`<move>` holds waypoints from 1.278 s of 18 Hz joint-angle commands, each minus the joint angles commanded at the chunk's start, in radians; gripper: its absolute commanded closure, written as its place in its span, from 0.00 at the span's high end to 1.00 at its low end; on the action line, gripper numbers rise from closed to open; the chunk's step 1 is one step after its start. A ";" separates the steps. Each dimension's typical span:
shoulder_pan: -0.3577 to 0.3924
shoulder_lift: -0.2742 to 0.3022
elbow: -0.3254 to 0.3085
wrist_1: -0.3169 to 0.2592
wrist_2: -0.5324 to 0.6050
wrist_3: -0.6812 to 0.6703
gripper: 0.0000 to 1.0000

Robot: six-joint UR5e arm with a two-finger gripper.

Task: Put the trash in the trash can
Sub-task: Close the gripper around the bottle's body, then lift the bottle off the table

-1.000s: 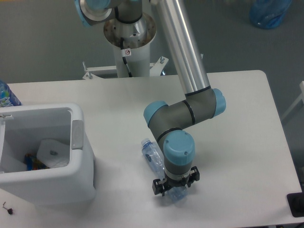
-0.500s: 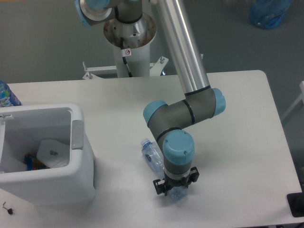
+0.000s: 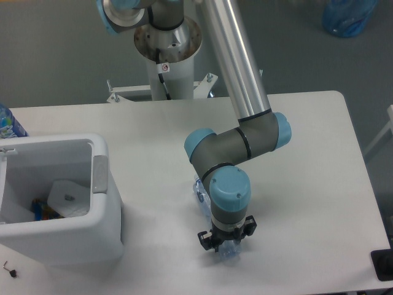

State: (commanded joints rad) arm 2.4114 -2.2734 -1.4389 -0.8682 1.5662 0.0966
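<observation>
Gripper (image 3: 225, 245) pointing straight down near the table's (image 3: 307, 184) front edge, jaws closed around the lower end of the clear crushed plastic bottle (image 3: 201, 193). Bottle running up and back from the jaws, mostly hidden behind the wrist. Well left of the jaws, the trash can (image 3: 105, 230), open-topped, crumpled white paper (image 3: 69, 198) already inside. Bottle with a blue label (image 3: 7, 123) beyond the can.

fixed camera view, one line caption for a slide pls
UR5e gripper set down over a crushed clear bottle on the table, the white trash can waiting to its side.
</observation>
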 joint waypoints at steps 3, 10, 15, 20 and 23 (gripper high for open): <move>0.000 0.005 0.006 0.000 0.000 0.005 0.60; 0.003 0.047 0.015 -0.002 -0.011 0.021 0.59; 0.017 0.129 0.075 0.003 -0.139 0.020 0.59; 0.035 0.210 0.176 0.009 -0.259 -0.018 0.59; 0.035 0.239 0.235 0.009 -0.322 -0.044 0.59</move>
State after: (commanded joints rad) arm 2.4467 -2.0342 -1.2043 -0.8590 1.2442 0.0522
